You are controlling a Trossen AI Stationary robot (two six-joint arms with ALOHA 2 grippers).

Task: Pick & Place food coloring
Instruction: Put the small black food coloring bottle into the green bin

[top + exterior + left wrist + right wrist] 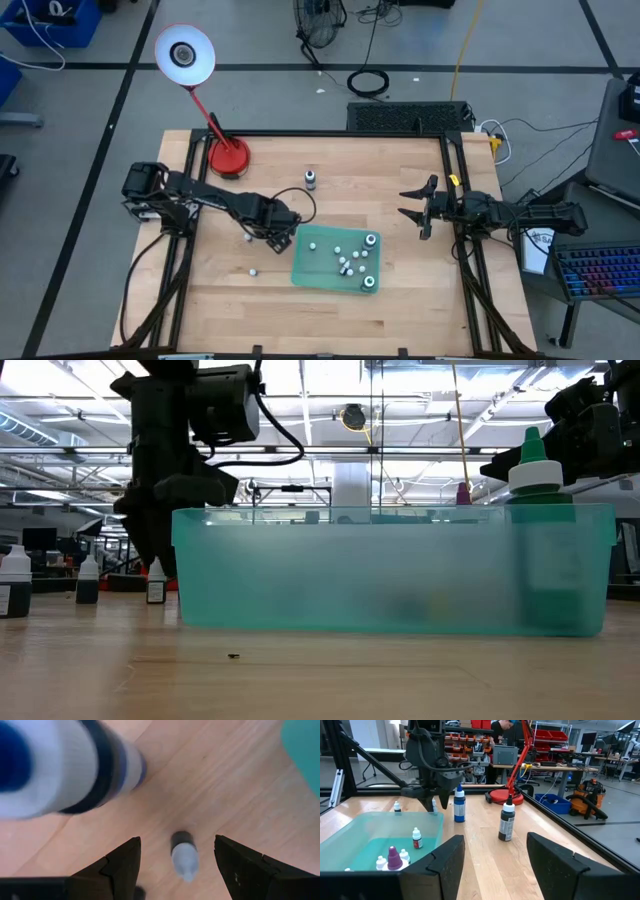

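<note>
Two arms, one green tray [300, 272] and a scatter of food coloring bottles on a wooden table [400, 290]. The left gripper [285, 238] hangs low over the wood just beside the tray's left wall, its fingers [122, 865] spread wide on either side of one small white-capped bottle [184, 856], which stands upright between them, touched by neither. A taller blue bottle [459, 805] stands just beside that gripper (it fills a blurred corner of the left wrist view).

From the right wrist, four bottles show on bare wood: the blue one, a dark-bodied one [507, 822] standing alone toward the lamp, a tiny one [434, 805] close by the left fingers, and another tiny one [397, 806] farther off past the tray. Whether the tiny bottle by the fingers is the one between them cannot be told.

Inside the tray, the view from above shows at least seven white caps, most bunched toward its right half, with one [313, 243] apart near the left wall and one [369, 283] in the near right corner. The arm hides part of the table beside the tray.

The right gripper [402, 203] waits at the table's right side, well apart from the tray, its fingers held apart and holding nothing. One red lamp base [228, 156] sits at the table's far left corner, its white shade [185, 54] reaching out beyond the edge.
</note>
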